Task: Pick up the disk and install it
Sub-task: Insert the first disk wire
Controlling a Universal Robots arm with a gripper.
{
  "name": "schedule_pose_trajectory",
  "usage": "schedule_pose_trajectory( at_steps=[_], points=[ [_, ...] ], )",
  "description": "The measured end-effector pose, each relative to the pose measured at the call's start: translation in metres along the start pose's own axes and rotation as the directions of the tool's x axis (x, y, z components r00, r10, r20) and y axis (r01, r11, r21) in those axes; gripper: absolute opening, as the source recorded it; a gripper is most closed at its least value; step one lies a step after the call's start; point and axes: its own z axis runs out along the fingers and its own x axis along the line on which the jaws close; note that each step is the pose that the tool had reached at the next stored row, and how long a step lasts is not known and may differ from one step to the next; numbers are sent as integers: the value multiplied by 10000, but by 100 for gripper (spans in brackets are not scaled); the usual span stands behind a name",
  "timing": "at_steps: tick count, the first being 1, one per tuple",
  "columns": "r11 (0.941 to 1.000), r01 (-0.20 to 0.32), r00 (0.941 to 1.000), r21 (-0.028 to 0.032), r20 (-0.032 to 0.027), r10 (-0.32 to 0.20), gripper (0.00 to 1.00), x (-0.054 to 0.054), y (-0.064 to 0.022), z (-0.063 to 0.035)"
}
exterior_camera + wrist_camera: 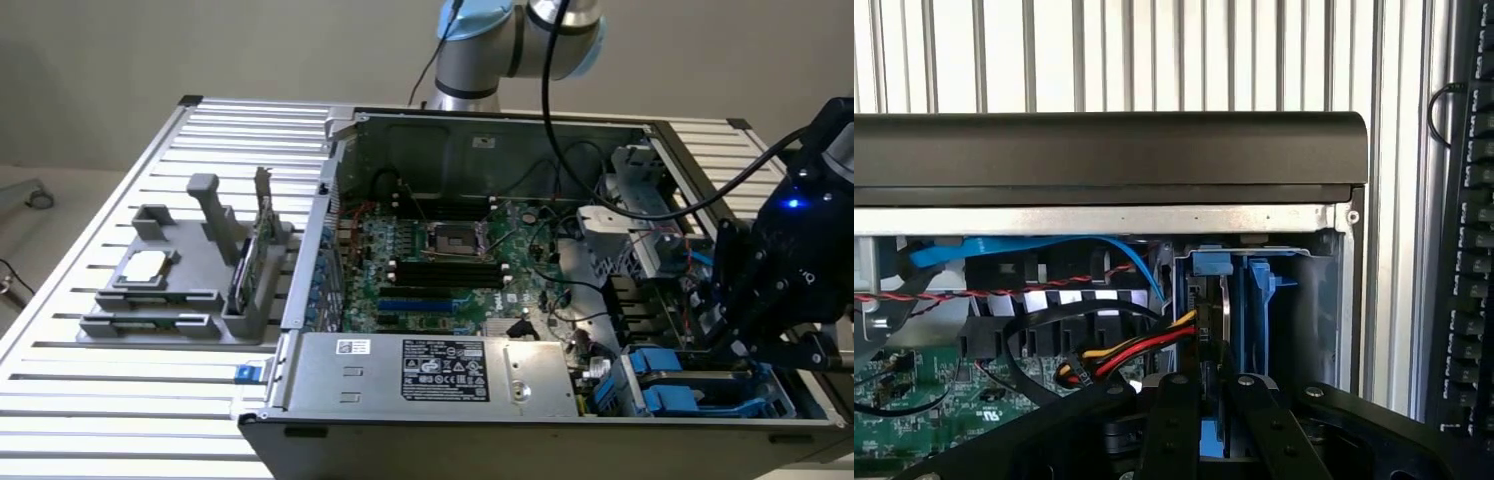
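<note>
- The gripper (1211, 400) is pinching the disk (1225, 310), with its two fingers pressing close on either side of the blue frame.
- The disk is standing on its edge between the fingers and poking into the corner slot of the computer case (1104, 150).
- I think the disk could be catching on the red and yellow wires (1144, 345) just beside it, because they are crowding the slot.
- It could also be bumping the other blue frame (1261, 300) sitting right next to it, if it is leaning a little.
- If the pinch is slipping, the disk could be tipping and getting stuck halfway in.
</note>
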Motion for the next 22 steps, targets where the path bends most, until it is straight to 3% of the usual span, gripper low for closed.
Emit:
schedule_pose_trajectory(
  at_steps=[12,22],
  points=[
    [9999,-102,9999,-1,137,102,16,11,-1,0],
    [9998,-181,9996,0,204,181,16,73,-9,-1]
  ],
)
